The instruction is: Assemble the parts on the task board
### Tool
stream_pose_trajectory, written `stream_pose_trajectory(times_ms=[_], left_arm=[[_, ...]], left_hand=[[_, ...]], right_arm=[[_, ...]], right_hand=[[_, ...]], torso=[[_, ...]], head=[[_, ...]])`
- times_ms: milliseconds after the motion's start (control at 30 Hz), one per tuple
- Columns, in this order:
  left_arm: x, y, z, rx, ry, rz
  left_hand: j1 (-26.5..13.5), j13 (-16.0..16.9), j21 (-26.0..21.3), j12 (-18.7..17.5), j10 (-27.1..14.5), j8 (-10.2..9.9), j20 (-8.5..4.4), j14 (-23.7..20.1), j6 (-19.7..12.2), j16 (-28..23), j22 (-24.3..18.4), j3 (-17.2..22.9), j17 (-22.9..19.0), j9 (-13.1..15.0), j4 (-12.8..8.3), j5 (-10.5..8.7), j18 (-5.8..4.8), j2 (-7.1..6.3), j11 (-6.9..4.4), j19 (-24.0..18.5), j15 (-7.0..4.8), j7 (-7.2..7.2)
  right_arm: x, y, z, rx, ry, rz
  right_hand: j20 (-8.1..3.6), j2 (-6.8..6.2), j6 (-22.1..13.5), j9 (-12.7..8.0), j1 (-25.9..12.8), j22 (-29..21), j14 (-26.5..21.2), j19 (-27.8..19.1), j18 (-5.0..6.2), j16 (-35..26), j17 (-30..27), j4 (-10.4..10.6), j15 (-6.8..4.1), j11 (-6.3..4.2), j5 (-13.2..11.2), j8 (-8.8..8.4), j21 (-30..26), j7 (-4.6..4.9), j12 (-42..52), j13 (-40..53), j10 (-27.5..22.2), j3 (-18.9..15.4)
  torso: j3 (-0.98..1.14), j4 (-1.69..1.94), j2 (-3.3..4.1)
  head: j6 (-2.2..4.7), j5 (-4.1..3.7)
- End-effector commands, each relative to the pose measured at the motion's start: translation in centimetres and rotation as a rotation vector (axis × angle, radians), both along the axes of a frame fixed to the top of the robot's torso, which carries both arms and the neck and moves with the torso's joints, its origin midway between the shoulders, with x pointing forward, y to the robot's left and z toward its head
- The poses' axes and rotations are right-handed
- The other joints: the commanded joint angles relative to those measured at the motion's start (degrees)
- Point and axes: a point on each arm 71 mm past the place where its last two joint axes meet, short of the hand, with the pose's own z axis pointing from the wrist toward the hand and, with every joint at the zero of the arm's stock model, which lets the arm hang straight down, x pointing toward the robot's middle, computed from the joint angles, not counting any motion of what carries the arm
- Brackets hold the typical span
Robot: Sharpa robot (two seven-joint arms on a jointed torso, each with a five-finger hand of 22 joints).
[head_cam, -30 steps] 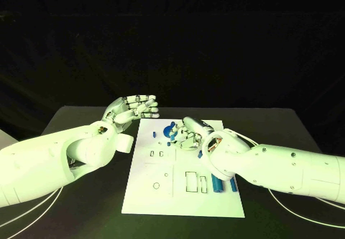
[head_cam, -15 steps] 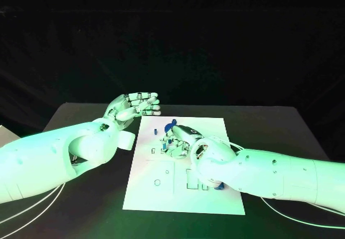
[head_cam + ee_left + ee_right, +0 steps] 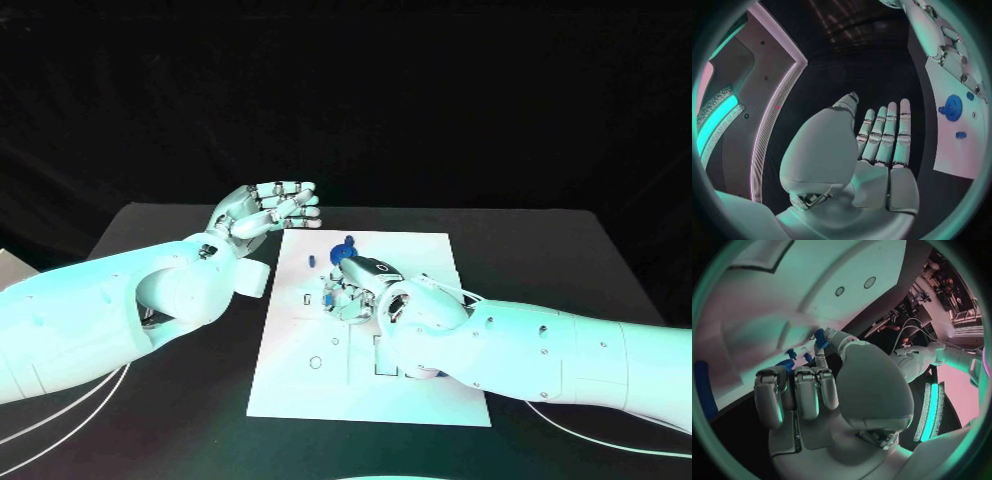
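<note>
The white task board [image 3: 361, 390] lies in the middle of the black table. My right hand [image 3: 356, 290] is held above the board's middle, fingers curled, pinching a small blue part [image 3: 332, 297]; the right wrist view shows that blue part [image 3: 820, 337] at the thumb tip. A round blue part [image 3: 346, 251] stands on the board's far end, with a small blue piece [image 3: 310, 263] beside it. My left hand [image 3: 268, 209] hovers open above the board's far left corner, holding nothing. In the left wrist view the left hand [image 3: 879, 150] has its fingers straight, with the round part [image 3: 952, 107] beyond.
Empty slots [image 3: 315, 366] mark the board's near half. My right forearm [image 3: 534, 350] covers the board's near right side. A long blue part [image 3: 701, 390] lies at the rim of the right wrist view. Black table [image 3: 173, 420] surrounds the board.
My right hand has moved left and nearer across the board, carrying the small blue part. Its forearm now hides the blue parts at the near right. The left hand has stayed put.
</note>
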Motion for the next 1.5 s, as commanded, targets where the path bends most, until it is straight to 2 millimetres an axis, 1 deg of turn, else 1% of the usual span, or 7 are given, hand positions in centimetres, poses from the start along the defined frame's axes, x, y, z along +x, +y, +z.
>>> stream_pose_trajectory(times_ms=[33, 500, 700, 900, 967, 1367, 1500], left_arm=[[-0.03, -0.13, 0.11, -0.006, -0.008, -0.018], [0.03, -0.06, 0.07, -0.005, -0.006, -0.018], [0.07, -0.08, 0.04, -0.005, -0.005, -0.019], [0.12, -0.09, -0.03, -0.005, -0.004, -0.019], [0.12, -0.1, -0.04, -0.005, -0.004, -0.02], [0.12, -0.02, -0.07, -0.004, -0.002, -0.018], [0.12, -0.02, -0.07, -0.004, -0.002, -0.019]], left_hand=[[0.56, 0.06, 0.22, 0.14, 0.38, 0.26, -0.02, 0.06, 0.41, 0.36, 0.06, 0.38, 0.1, -0.05, 0.08, -0.28, 0.5, 0.11, 0.11, -0.29, -0.07, 3.01], [0.56, 0.06, 0.22, 0.14, 0.38, 0.26, -0.02, 0.06, 0.41, 0.36, 0.06, 0.38, 0.1, -0.05, 0.08, -0.28, 0.5, 0.11, 0.11, -0.29, -0.07, 3.01], [0.57, 0.04, 0.33, 0.13, 0.41, 0.25, -0.01, -0.03, 0.42, 0.43, 0.13, 0.42, 0.17, -0.07, 0.09, -0.28, 0.5, 0.07, 0.1, -0.41, -0.07, 2.99], [0.57, 0.04, 0.33, 0.13, 0.41, 0.25, -0.01, -0.03, 0.42, 0.43, 0.13, 0.42, 0.17, -0.07, 0.09, -0.28, 0.5, 0.07, 0.1, -0.41, -0.07, 2.99], [0.57, 0.04, 0.33, 0.13, 0.41, 0.25, -0.01, -0.03, 0.42, 0.43, 0.13, 0.42, 0.17, -0.07, 0.09, -0.28, 0.5, 0.07, 0.1, -0.41, -0.07, 2.99], [0.57, 0.04, 0.33, 0.13, 0.41, 0.25, -0.01, -0.03, 0.42, 0.43, 0.13, 0.42, 0.17, -0.07, 0.09, -0.28, 0.5, 0.07, 0.1, -0.41, -0.07, 2.99], [0.57, 0.04, 0.33, 0.13, 0.41, 0.25, -0.01, -0.03, 0.42, 0.43, 0.13, 0.42, 0.17, -0.07, 0.09, -0.28, 0.5, 0.07, 0.1, -0.41, -0.07, 2.99]], right_arm=[[-0.02, 0.01, -0.14, -0.044, -0.018, 0.01], [0.28, -0.17, -0.55, -0.056, -0.024, -0.001], [0.45, -0.3, -0.65, -0.06, -0.028, -0.01], [0.57, -0.36, -0.77, -0.066, -0.031, -0.016], [0.58, -0.35, -0.78, -0.068, -0.034, -0.013], [0.55, -0.46, -0.89, -0.083, -0.033, -0.005], [0.56, -0.49, -0.89, -0.083, -0.033, -0.007]], right_hand=[[-0.34, 0.06, 0.08, 0.82, -0.63, 15.1, 5.55, 5.99, -0.39, 0.03, 13.18, 0.17, -0.35, -0.34, -0.34, 0.22, 0.25, -0.16, 0.07, 14.94, 5.88, -0.07], [-0.36, -0.04, 0.09, 0.85, -0.78, 15.1, 5.54, 5.99, -0.39, 0.02, 13.15, 0.2, -0.37, -0.36, -0.44, 0.29, 0.25, -0.18, 0.08, 14.95, 5.89, -0.11], [-0.37, -0.08, 0.08, 0.87, -0.88, 15.1, 5.52, 5.99, -0.39, 0.0, 13.06, 0.24, -0.38, -0.37, -0.49, 0.31, 0.25, -0.18, 0.03, 14.9, 5.85, -0.14], [-0.4, -0.29, 0.0, 0.9, -1.3, 15.1, 5.55, 5.99, -0.39, 0.02, 13.15, 0.42, -0.4, -0.38, -0.53, 0.39, 0.25, -0.19, 0.0, 14.87, 5.82, -0.27], [-0.41, -0.34, -0.02, 0.92, -1.43, 15.1, 5.54, 5.99, -0.39, 0.02, 13.13, 0.49, -0.41, -0.39, -0.5, 0.41, 0.25, -0.2, 0.03, 14.9, 5.85, -0.3], [-0.44, -1.25, -0.36, 0.94, -1.93, 15.1, 5.53, 5.99, -0.39, 0.0, 13.09, 0.56, -0.42, -0.37, -0.75, 0.45, 0.25, -0.16, -0.1, 14.78, 5.74, -0.72], [-0.44, -1.48, -0.54, 0.92, -2.15, 15.1, 5.51, 5.99, -0.39, -0.02, 13.0, 0.66, -0.4, -0.33, -0.82, 0.41, 0.25, -0.1, -0.22, 14.67, 5.64, -0.88]], torso=[[0.02, -0.08, -0.02], [0.02, 0.08, 0.04], [0.03, 0.06, 0.07], [-0.02, -0.03, -0.01], [-0.02, 0.01, -0.02], [-0.04, -0.02, -0.05], [-0.02, -0.01, -0.03]], head=[[-0.03, 0.01], [-0.16, -0.1], [-0.15, -0.33], [-0.22, -0.25], [-0.25, -0.2], [-0.3, -0.16], [-0.23, -0.3]])
